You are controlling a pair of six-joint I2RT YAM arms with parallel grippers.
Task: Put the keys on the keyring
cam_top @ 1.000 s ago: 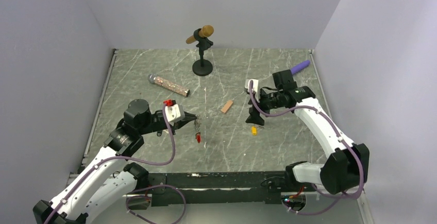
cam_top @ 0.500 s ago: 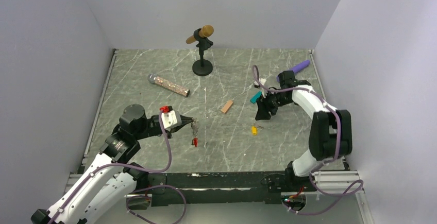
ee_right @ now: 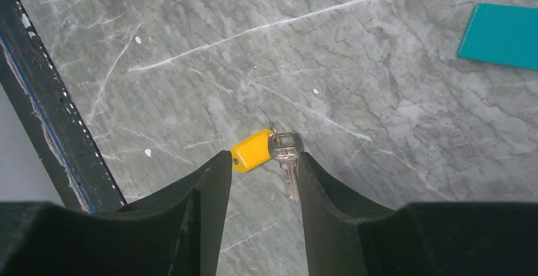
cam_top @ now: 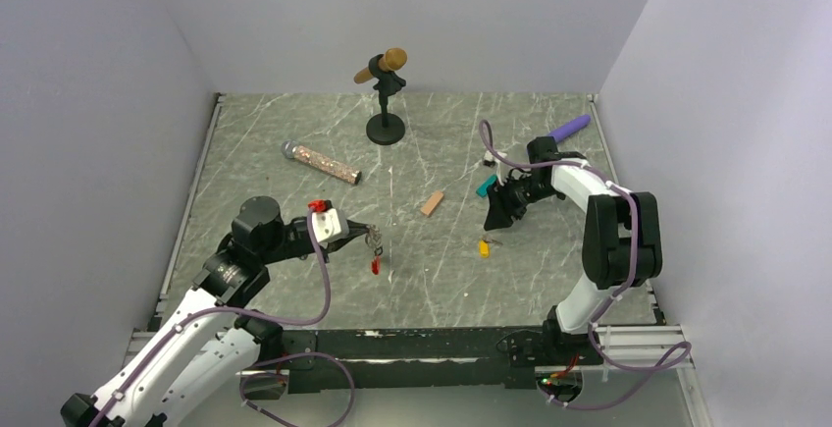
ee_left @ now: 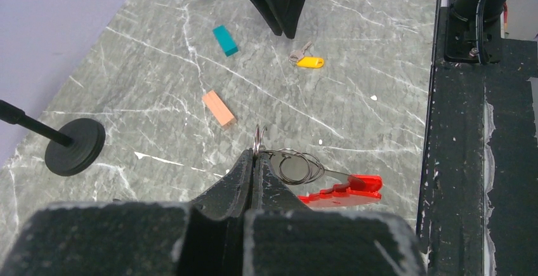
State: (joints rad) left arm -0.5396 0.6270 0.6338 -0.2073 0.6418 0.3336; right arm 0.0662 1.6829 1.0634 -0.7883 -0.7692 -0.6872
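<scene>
My left gripper (cam_top: 367,230) is shut on the keyring (ee_left: 297,165), a thin wire ring with a red fob (ee_left: 346,188) that hangs below it above the table; the fob also shows in the top view (cam_top: 376,265). One key with a yellow tag (ee_right: 254,150) and a silver blade (ee_right: 288,165) lies on the table. My right gripper (ee_right: 261,157) is open just above it, one finger on each side. In the top view the key (cam_top: 484,247) lies just below the right gripper (cam_top: 496,221). Black and blue keys are out of view.
A teal block (cam_top: 487,186) lies beside the right gripper, a salmon block (cam_top: 432,203) mid-table. A purple stick (cam_top: 570,128) is at the back right. A glittery tube (cam_top: 322,162) and a black stand (cam_top: 385,129) with a wooden-topped holder stand further back.
My right arm folded back and its gripper turned down over the yellow-tagged key, uncovering the teal block. My left gripper with the keyring shifted slightly.
</scene>
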